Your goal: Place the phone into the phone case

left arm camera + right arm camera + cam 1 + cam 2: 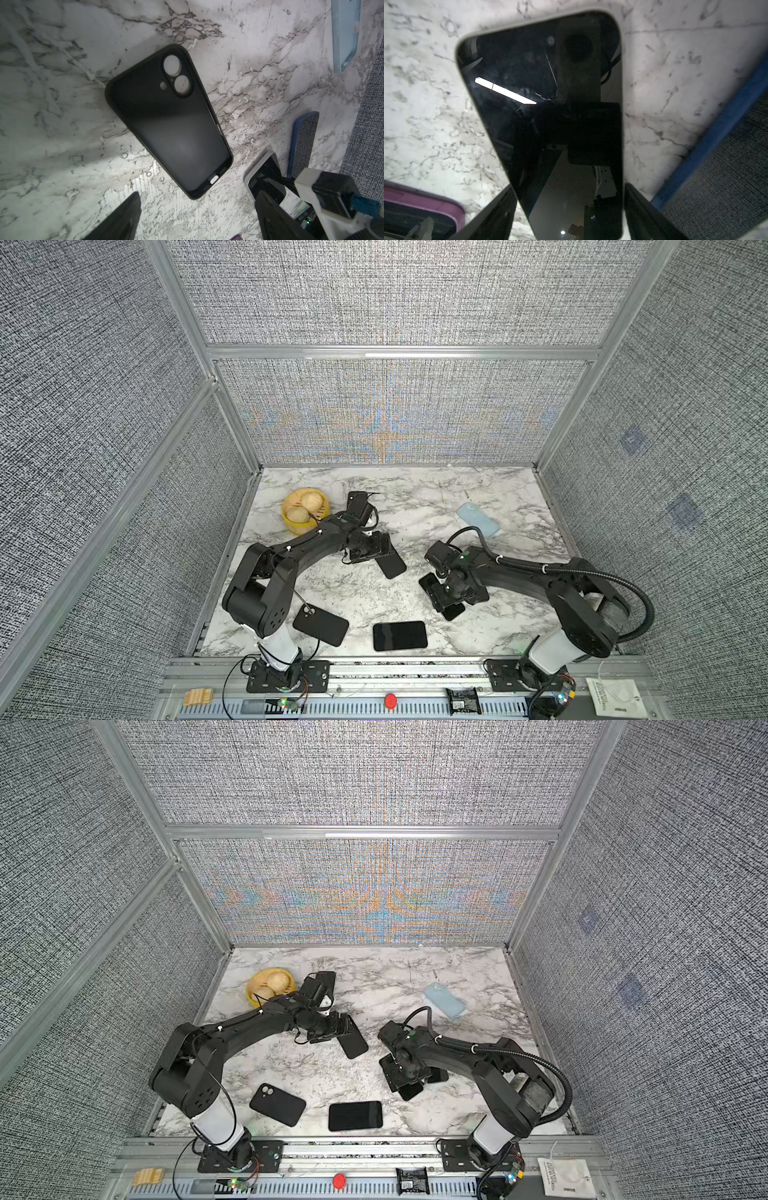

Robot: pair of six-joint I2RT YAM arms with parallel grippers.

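Two open grippers hang over the smooth marble surface (415, 506). The dull black case (166, 120) lies hollow side up near the middle, under the empty left gripper (197, 194). The flat, shiny phone (550, 93) lies nearer the front edge, between the right gripper's (569, 186) wide jaws. Pinch its long sides gently and keep it level.

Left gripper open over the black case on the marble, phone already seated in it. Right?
Not quite. The black case is empty: marble shows through its camera cutouts in the left wrist view. The rest holds: the left gripper is open over it, and it lies on the marble table.
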